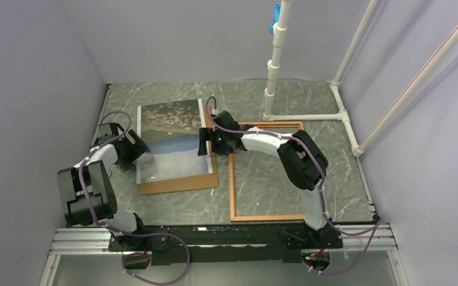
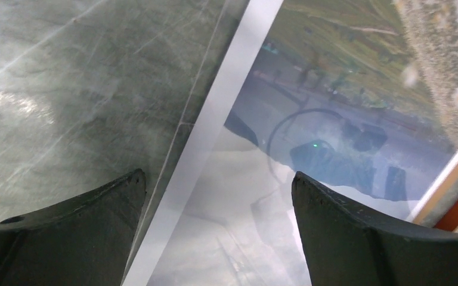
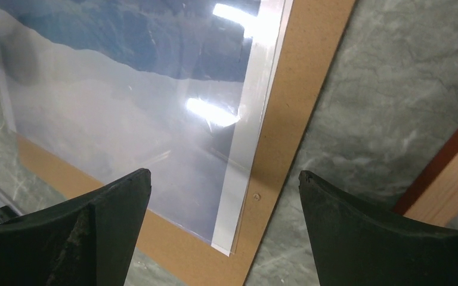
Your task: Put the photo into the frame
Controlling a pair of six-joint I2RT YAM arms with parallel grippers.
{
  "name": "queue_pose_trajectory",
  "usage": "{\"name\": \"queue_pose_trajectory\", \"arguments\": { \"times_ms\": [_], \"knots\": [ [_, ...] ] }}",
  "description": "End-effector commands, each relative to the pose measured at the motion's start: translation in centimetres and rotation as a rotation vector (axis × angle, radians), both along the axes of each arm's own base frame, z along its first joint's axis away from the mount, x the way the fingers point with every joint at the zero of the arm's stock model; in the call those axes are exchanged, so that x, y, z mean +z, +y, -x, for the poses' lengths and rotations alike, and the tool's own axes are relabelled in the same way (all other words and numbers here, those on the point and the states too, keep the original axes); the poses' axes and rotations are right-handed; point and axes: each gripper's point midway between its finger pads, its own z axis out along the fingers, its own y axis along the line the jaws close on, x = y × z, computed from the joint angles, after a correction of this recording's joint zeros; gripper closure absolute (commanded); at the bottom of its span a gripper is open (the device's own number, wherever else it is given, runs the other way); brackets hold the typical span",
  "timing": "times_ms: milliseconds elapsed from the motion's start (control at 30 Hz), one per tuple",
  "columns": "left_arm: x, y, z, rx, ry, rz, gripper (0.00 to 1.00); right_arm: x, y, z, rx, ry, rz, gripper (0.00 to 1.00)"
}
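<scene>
The photo [image 1: 173, 140] lies face up at the left middle of the table, blue hills and pale sky toward me, on a plain brown backing board [image 1: 179, 183]. Its surface is glossy with reflections. The frame [image 1: 268, 217], thin and orange-brown, lies flat to its right with the table showing through it. My left gripper [image 1: 137, 149] hovers open over the photo's left edge; its white border [image 2: 226, 113] runs between the fingers [image 2: 95, 220]. My right gripper [image 1: 204, 142] stands open over the photo's right edge, above the middle of that edge and the board [image 3: 298, 89]. The frame's edge [image 3: 447, 179] shows at far right.
A white pipe stand [image 1: 272, 77] with a blue clip [image 1: 272, 18] rises behind the frame. More white pipes [image 1: 346, 119] run along the table's right side. Grey walls close in left, back and right. A metal rail [image 1: 214, 238] lines the near edge.
</scene>
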Motion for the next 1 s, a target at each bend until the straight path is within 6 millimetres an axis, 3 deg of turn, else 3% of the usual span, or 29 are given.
{"name": "queue_pose_trajectory", "arguments": {
  "times_ms": [0,233,500,667,800,967],
  "knots": [
    [1.4,1.4,0.7,0.039,0.012,-0.125,0.04,3.5,-0.7,-0.5,-0.032,-0.088,0.05,0.03],
    [1.5,1.8,1.0,0.049,0.031,-0.179,0.04,4.5,1.5,-0.1,0.022,-0.093,-0.009,0.03],
    [0.1,0.8,0.5,0.014,0.05,-0.136,0.04,1.0,3.5,0.3,0.069,0.006,-0.043,0.03],
    [0.0,0.1,0.5,-0.012,0.036,-0.113,0.04,-0.9,3.0,0.6,0.04,0.047,-0.01,0.03],
    [-0.1,-0.8,0.4,-0.045,0.023,-0.092,0.05,-0.9,2.6,0.9,0.027,0.047,-0.015,0.03],
    [0.4,-2.5,0.0,-0.108,-0.012,-0.051,0.06,-0.8,3.6,1.9,0.062,0.097,-0.076,0.03]
  ]
}}
